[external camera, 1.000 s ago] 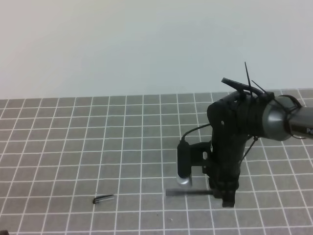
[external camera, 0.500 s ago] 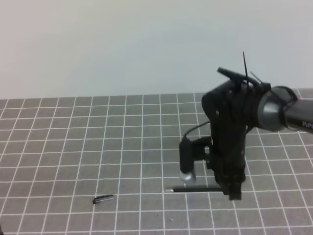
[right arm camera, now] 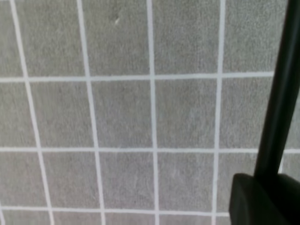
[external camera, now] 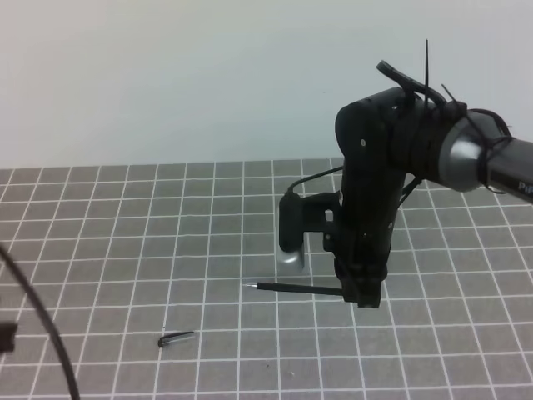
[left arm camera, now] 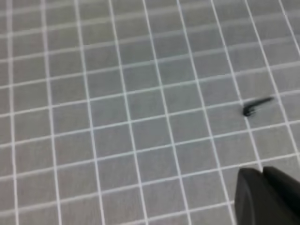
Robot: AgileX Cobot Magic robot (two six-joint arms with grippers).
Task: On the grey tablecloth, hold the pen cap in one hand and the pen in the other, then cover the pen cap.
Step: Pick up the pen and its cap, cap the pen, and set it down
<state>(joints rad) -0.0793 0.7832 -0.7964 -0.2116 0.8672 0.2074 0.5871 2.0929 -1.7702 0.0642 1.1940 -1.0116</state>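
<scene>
Pen cap (external camera: pixel 176 337) lies alone on grey tablecloth (external camera: pixel 125 250), bare grid all around it; approach free from every side. Right gripper (external camera: pixel 364 293), clamped on pen (external camera: pixel 291 287), hangs well apart to the right, pen jutting left above cloth. Dark cable (external camera: pixel 42 325), probably left arm's, curves across near-left corner.
</scene>
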